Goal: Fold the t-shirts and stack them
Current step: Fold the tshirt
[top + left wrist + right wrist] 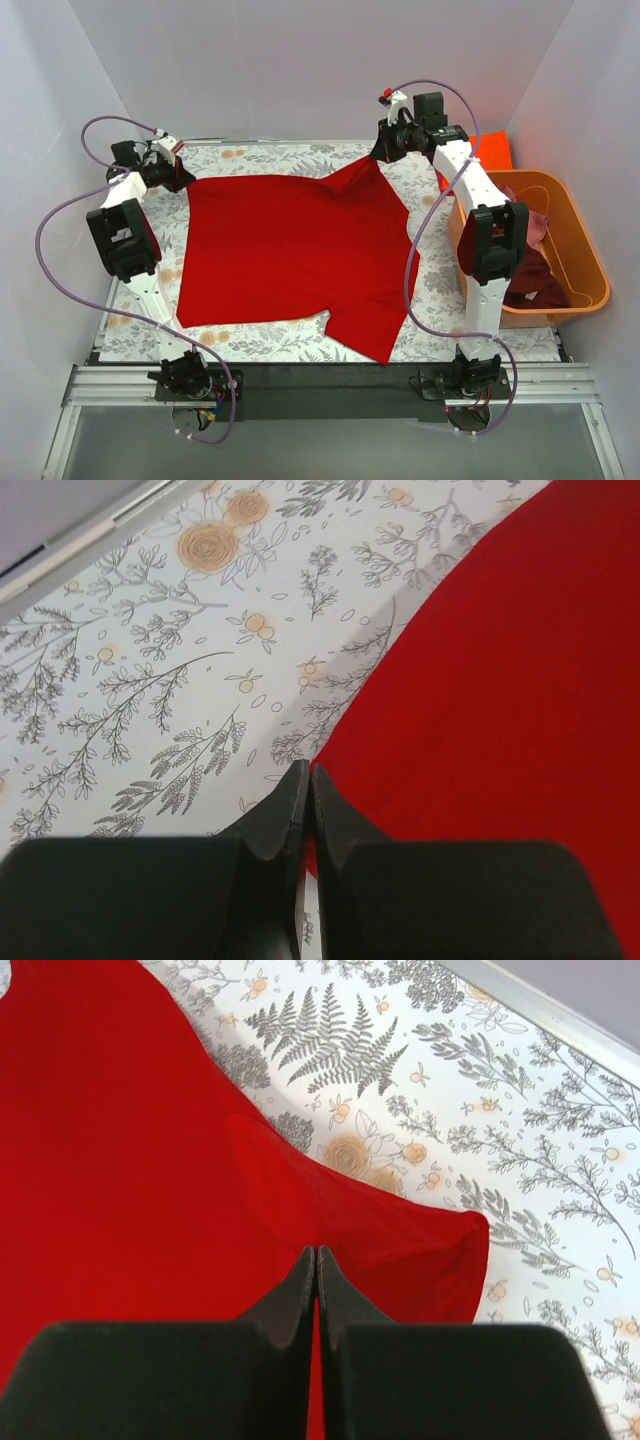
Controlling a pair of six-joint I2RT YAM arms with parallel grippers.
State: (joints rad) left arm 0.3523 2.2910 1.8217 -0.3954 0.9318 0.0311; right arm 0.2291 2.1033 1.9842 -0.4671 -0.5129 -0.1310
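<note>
A bright red t-shirt (pixel 290 250) lies spread flat on the floral table cover (pixel 250 340). My left gripper (pixel 178 178) is shut at the shirt's far left corner. In the left wrist view the jaws (pixel 308 770) are closed on the edge of the red cloth (pixel 500 680). My right gripper (pixel 383 152) is shut on the far right sleeve, which rises to a peak towards it. In the right wrist view its jaws (pixel 316 1252) pinch the red cloth (pixel 120 1160). A maroon shirt (pixel 535 280) and a dusty pink one (pixel 535 225) lie in the tub.
An orange plastic tub (pixel 590 265) stands on the table at its right edge, beside the right arm. An orange-red cloth (pixel 492 150) shows behind the tub at the far right. White walls close in the table on three sides.
</note>
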